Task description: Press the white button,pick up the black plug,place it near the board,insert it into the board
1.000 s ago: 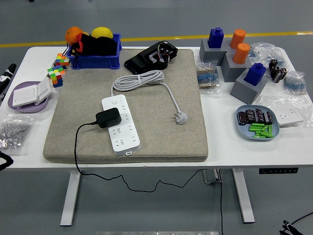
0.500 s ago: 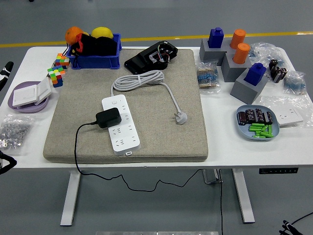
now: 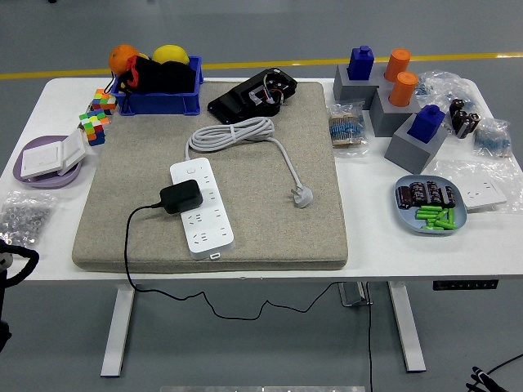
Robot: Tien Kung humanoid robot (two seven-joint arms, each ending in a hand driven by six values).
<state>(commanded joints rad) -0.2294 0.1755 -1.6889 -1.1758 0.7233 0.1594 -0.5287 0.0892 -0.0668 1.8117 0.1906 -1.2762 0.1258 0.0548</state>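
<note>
A white power strip [image 3: 201, 204] lies on the grey felt mat [image 3: 270, 220], its long axis running from upper left to lower right. A small white button [image 3: 190, 171] shows near its far end. The black plug [image 3: 181, 196] sits across the strip's middle, seated in a socket, and its black cable [image 3: 127, 245] trails left, off the mat and under the table. The strip's own white cord [image 3: 233, 133] is coiled behind it and ends in a loose white plug [image 3: 303, 196]. Only part of my left hand [image 3: 15, 263] shows, at the lower left edge beside the table, far from the strip.
A blue bin [image 3: 159, 86] with fruit, colour cubes [image 3: 96, 116] and a purple dish [image 3: 47, 162] stand at the left. A bag of screws [image 3: 20, 219] lies near the left hand. A black device [image 3: 253, 96] sits at the mat's back. Grey blocks [image 3: 409, 122] and a parts dish [image 3: 431, 206] are at the right.
The dark arm part at the upper left edge has left the view. The left hand at the lower left has come slightly further in. Nothing on the table moved.
</note>
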